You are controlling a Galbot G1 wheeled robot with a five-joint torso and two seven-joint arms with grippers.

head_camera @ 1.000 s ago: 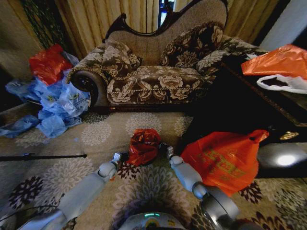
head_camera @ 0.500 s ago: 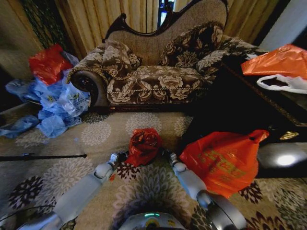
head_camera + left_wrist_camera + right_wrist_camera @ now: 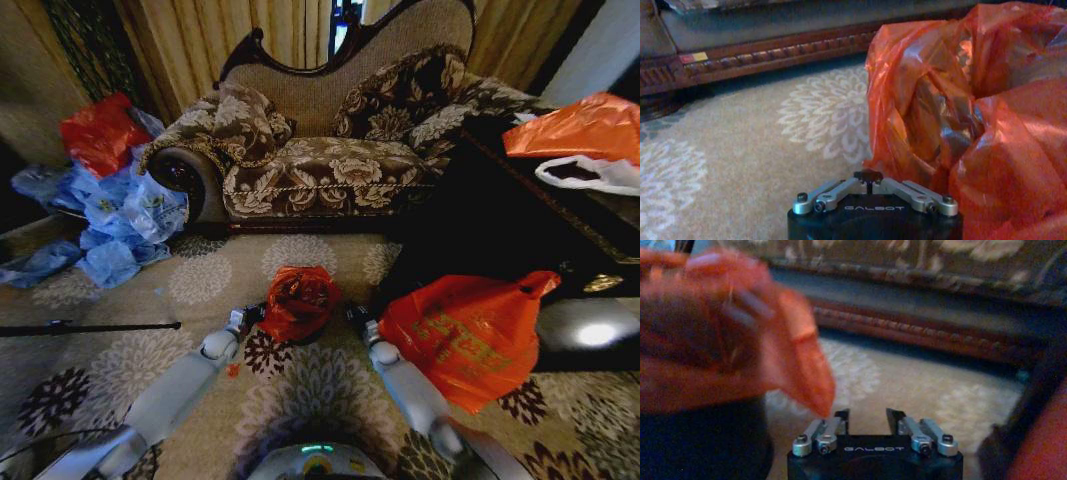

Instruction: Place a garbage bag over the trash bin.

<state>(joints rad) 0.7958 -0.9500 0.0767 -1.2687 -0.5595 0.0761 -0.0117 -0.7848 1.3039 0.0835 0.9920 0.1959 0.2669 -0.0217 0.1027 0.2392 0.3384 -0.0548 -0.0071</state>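
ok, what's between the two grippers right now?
In the head view, the garbage bag draped on the trash bin sits between left gripper and right gripper.

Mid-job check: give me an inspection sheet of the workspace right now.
Surface: floral carpet.
Job's things: garbage bag lies crumpled over the trash bin.
Clutter: large orange bag on the right; blue bags on the left.
Grippers: left gripper jaws shut, beside the bag; right gripper jaws open, on its other side.
Cables: thin black rod on the carpet; cannot tell if it is a cable.
Surroundings: sofa, curtains.
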